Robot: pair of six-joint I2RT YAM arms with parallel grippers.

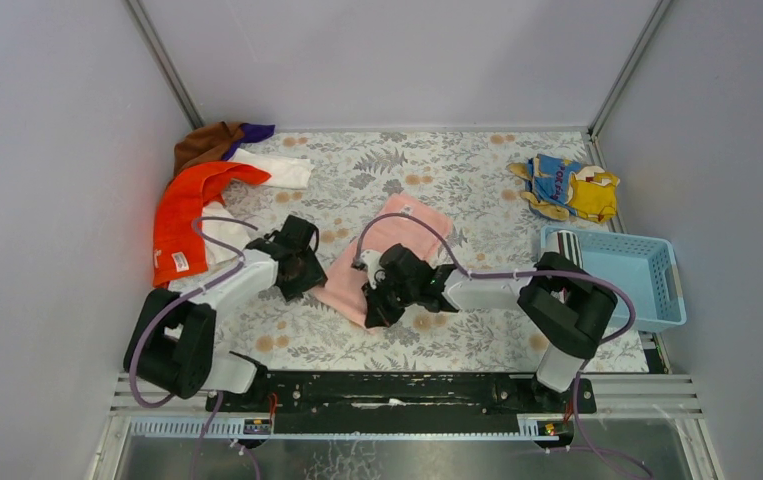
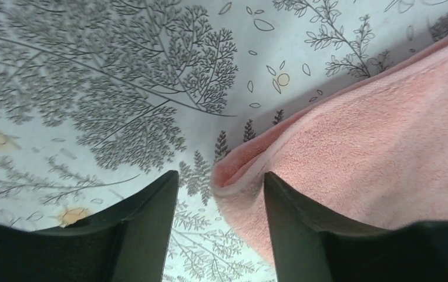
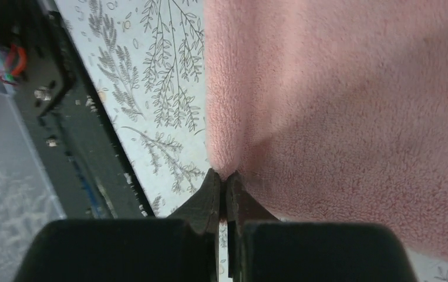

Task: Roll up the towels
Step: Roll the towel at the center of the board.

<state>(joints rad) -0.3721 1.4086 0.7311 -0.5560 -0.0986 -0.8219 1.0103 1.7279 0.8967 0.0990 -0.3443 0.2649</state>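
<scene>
Rolling looks barely begun: the pink terry towel [image 1: 402,235] lies unrolled mid-table, and the heap of orange, brown and white towels [image 1: 192,195] sits untouched at far left. The right gripper [image 3: 222,177] pinches the pink towel's near edge, fingers pressed together. The left gripper [image 2: 221,179] straddles a neighbouring corner, fingers spread.

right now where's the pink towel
In the top view the pink towel lies in the middle, between the two grippers: the left gripper is open at its left corner, and the right gripper is shut on its near edge.
</scene>
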